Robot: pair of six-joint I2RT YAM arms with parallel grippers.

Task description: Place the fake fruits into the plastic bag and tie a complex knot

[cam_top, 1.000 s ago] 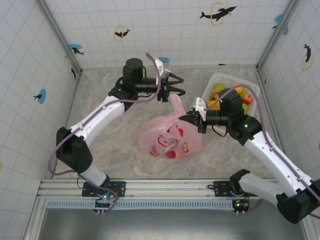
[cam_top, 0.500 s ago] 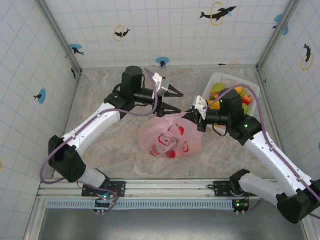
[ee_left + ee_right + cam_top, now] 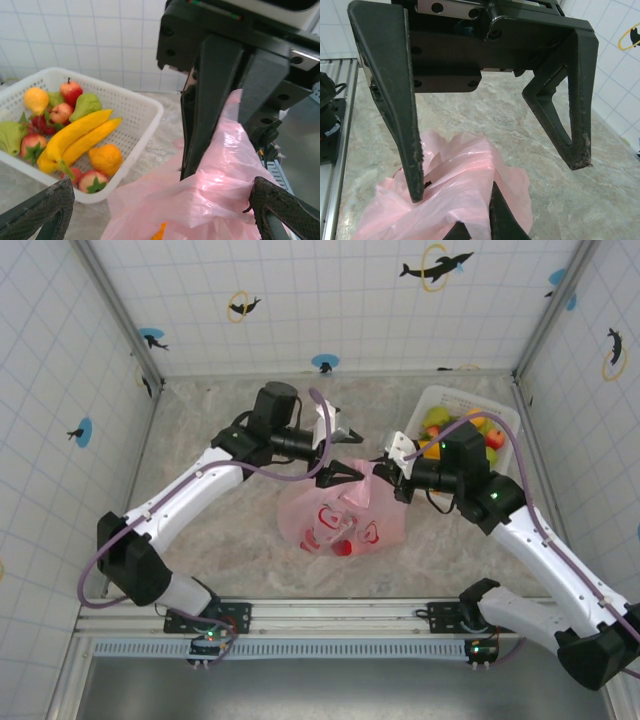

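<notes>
**Pink bag held at its top, fruit basket alongside**

A thin, translucent pink plastic bag [image 3: 345, 522] sits crumpled at the middle of the grey marble-patterned table [image 3: 225, 540], its upper edge gathered into a peak at its 12 o'clock side. The right arm's fingers [image 3: 204, 105] are pressed together on that raised plastic, a fold of pink caught between them. Facing them, the left arm's fingers [image 3: 39, 212] are spread wide and hold nothing. In the right wrist view one tip reaches down to the bunched plastic, though contact cannot be told. At 2 o'clock from the bag, in the table's far right corner, a white slatted plastic basket [image 3: 428, 400] carries the glossy plastic toy fruits [image 3: 75, 139]: yellow bananas, green pears, red apples and an orange. A small orange shape shows through the bag's plastic in the left wrist view.
</notes>
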